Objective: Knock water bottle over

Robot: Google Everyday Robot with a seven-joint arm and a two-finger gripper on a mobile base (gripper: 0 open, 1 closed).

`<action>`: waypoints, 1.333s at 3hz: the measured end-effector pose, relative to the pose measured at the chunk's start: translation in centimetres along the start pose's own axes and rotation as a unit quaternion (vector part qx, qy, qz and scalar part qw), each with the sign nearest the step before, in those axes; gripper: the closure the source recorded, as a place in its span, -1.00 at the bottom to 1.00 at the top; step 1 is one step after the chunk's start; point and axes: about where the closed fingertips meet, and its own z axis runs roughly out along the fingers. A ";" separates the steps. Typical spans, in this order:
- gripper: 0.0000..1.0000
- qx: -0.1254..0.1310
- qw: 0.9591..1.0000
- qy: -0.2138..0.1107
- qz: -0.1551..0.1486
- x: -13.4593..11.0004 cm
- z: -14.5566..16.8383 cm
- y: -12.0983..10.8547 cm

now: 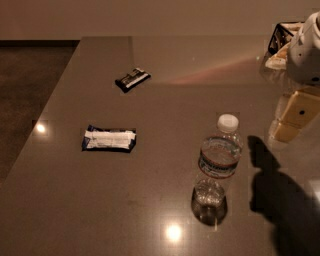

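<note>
Since the lights are low, the table [165, 105] reads as one glossy brown-grey slab, shiny enough to throw back two bright spots [173, 232] of lamp glare. Behind it runs a plain pale wall [150, 15], and off to the left is a dark floor [25, 85].

Not much stuff on top. A blue and white snack packet [109, 139] lies flat on the left side, and a smaller black wrapper [132, 79] sits further back, tilted at an angle. Tucked in the far right corner there's a dark box [281, 35] with some pale stuff next to it that I can't make out.

The water bottle [218, 167] stands upright toward the front, right of centre, well apart from both packets. White cap on, a label band with a red stripe round the middle, clear ribbed plastic below.

As for the robot, all you get is the tool [306, 52], a rounded white chunk poking in at the top right edge, up above the back of the table and well clear of the bottle. Most of it is cut off, but it's spread wide open. Its yellowish fingers hang above the tabletop, and a big dark shadow [280, 200] falls just right of the bottle.
</note>
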 end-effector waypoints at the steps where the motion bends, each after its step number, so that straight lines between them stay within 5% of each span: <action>1: -1.00 0.000 1.000 0.000 0.000 0.0 0.0 0.0; 3: -1.00 -0.048 0.997 -0.053 0.001 1.6 -0.3 4.0; 4: -1.00 -0.072 0.992 -0.105 -0.001 1.7 0.0 7.4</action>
